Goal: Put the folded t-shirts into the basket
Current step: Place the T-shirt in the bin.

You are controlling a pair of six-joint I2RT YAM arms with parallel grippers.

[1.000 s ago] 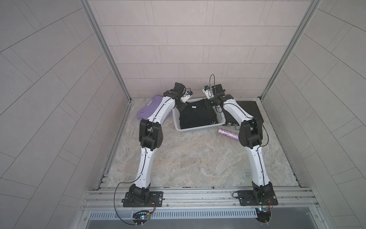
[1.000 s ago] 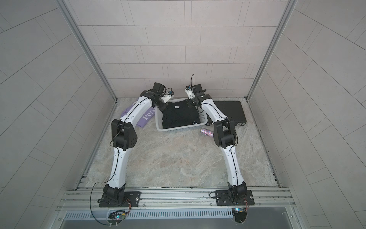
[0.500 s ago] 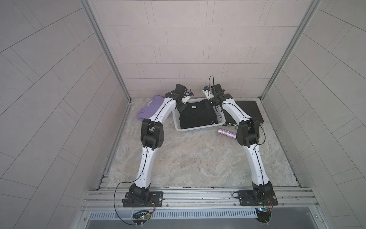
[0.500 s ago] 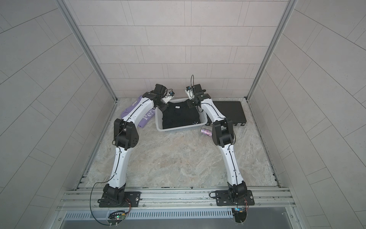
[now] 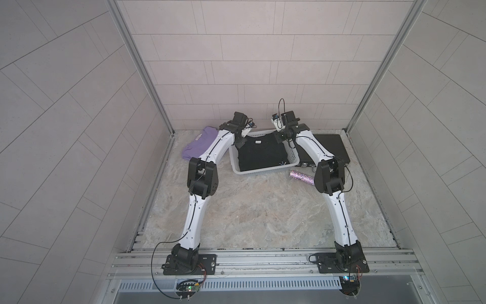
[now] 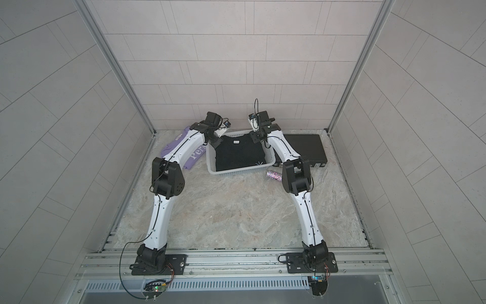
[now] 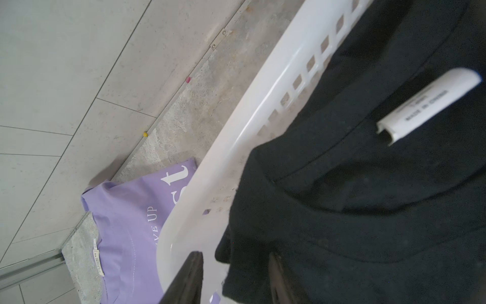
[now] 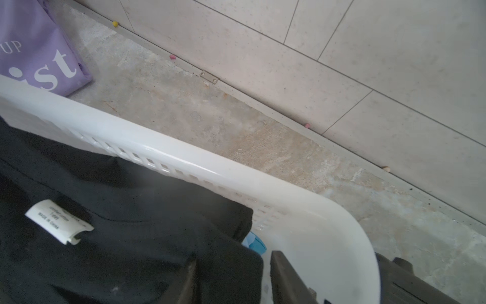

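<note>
since the frame one second before, both arms stay nearly in the same place at the far corners of the basket (image 5: 259,172), but their jaws have parted and let the cloth go.

nearest to the robot's base, the marble table (image 5: 257,218) is bare. further on, a glitter tube (image 5: 302,177) lies just beside the front right corner of the basket; it has no part in the task. the basket stands behind it, and the black shirt (image 5: 260,155) lies flat inside it, on top, with its white neck label toward the far wall. in the right wrist view a bit of blue cloth (image 8: 256,243) shows under the corner of the black shirt, so at least one more shirt lies below; which one, i cannot tell.

the left gripper (image 7: 234,254) and the right gripper (image 8: 234,256) hang over the far corners of the black shirt. each one stands released, with the cloth loose between its fingers and not pinched.

the lilac shirt (image 6: 194,155) lies on the table just beside the left wall of the basket, partly under the left arm. the black case (image 5: 328,147) lies to the right.

i judge that the black shirt is now delivered, and the lilac shirt is the one that remains to put in.
</note>
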